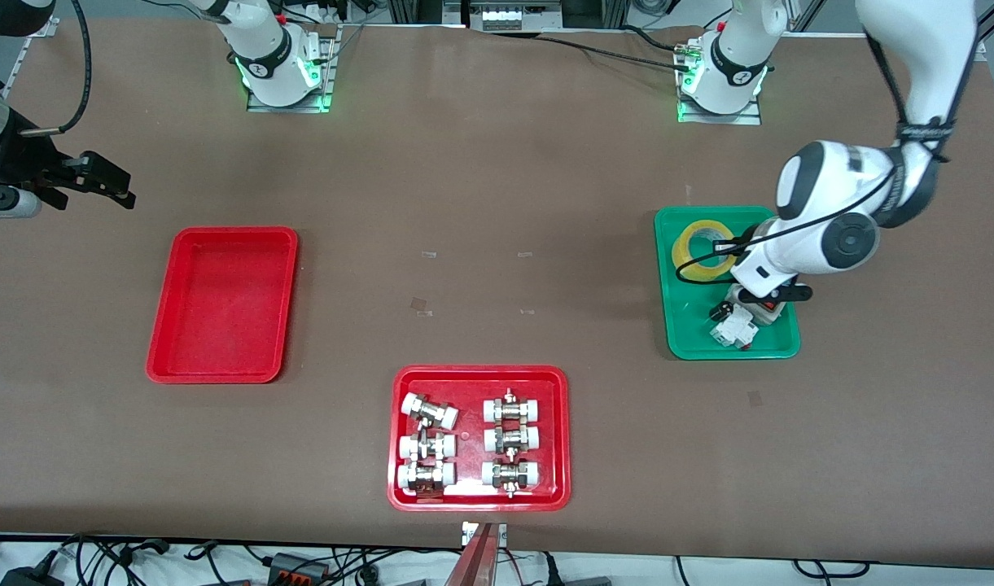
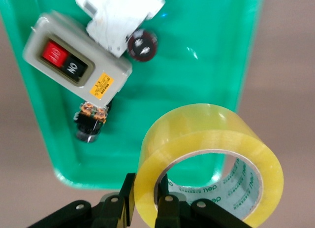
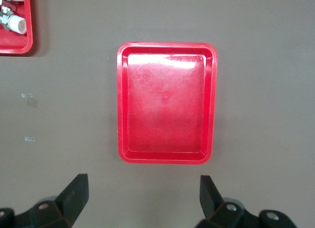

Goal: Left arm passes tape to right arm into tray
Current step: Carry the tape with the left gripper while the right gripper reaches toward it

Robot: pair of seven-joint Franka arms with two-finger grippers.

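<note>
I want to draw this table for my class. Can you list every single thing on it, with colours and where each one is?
tape: 1, see-through yellow roll, held over the green tray
green tray: 1, green, toward the left arm's end of the table
switch box: 1, grey with a red and a black button, in the green tray
white plastic part: 1, white, in the green tray beside the switch box
plain tray: 1, red, toward the right arm's end
fittings tray: 1, red, nearest the front camera
fittings: 6, silver with white ends, in the fittings tray
left gripper: black, shut on the tape's wall
right gripper: black, open, waiting over the table beside the plain tray
</note>
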